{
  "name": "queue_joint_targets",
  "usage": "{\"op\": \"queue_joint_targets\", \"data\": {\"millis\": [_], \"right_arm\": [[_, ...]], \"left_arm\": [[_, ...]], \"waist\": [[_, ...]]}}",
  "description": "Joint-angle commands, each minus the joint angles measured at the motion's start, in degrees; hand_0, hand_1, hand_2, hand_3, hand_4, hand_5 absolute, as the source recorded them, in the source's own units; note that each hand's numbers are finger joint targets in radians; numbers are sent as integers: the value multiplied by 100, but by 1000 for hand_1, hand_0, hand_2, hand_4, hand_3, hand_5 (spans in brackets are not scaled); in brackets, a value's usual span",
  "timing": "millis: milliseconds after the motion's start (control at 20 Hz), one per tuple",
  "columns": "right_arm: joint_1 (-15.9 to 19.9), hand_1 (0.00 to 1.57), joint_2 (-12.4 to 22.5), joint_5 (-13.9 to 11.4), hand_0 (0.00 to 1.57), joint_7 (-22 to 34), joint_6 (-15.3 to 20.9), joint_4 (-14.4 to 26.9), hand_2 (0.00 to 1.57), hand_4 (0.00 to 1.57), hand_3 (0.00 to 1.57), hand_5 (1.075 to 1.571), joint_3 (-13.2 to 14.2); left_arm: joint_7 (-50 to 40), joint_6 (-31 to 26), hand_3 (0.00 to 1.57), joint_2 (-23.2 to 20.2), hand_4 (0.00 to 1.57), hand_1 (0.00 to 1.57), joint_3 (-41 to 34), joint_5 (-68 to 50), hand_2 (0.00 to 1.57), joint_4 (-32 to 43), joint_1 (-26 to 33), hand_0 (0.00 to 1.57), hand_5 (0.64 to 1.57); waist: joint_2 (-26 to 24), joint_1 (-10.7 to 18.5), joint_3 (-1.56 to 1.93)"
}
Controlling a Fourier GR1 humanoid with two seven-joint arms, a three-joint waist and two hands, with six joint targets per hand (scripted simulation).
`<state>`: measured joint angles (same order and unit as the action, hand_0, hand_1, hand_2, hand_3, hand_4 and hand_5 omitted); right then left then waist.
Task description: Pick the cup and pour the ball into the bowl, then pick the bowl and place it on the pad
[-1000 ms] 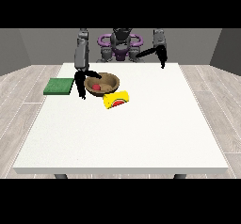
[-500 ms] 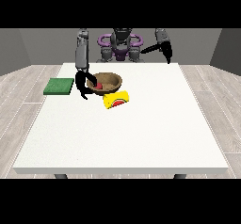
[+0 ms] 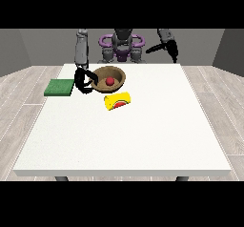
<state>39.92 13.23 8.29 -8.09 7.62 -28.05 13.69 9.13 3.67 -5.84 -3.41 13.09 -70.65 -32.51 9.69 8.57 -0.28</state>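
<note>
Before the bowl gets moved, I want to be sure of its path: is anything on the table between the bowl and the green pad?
Only the hand at the view's left, which sits at the bowl's rim on the pad's side. The cup lies on its side in front of the bowl, off that path. The ball is in the bowl.

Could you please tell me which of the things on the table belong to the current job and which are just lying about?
Part of the job:
- brown bowl
- red ball, already inside the bowl
- yellow cup, lying on its side
- green pad
- hand at the view's left, at the bowl's rim

Just lying about:
- nothing that I can see
</note>
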Motion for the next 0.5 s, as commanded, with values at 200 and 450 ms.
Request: {"op": "queue_joint_targets", "data": {"millis": [200,450], "right_arm": [[388,1571,302,125,1571,1322,-496,-409,1571,1052,1571,1553,-138],[386,1571,1268,505,1571,1349,-1053,-329,1571,1058,1571,1564,387]], "left_arm": [[592,250,0,-239,0,0,-492,-75,0,753,381,0,1570],[592,46,0,-337,0,0,-457,-176,0,442,409,0,1569]], "waist": [[-374,-713,25],[-128,-597,28]]}}
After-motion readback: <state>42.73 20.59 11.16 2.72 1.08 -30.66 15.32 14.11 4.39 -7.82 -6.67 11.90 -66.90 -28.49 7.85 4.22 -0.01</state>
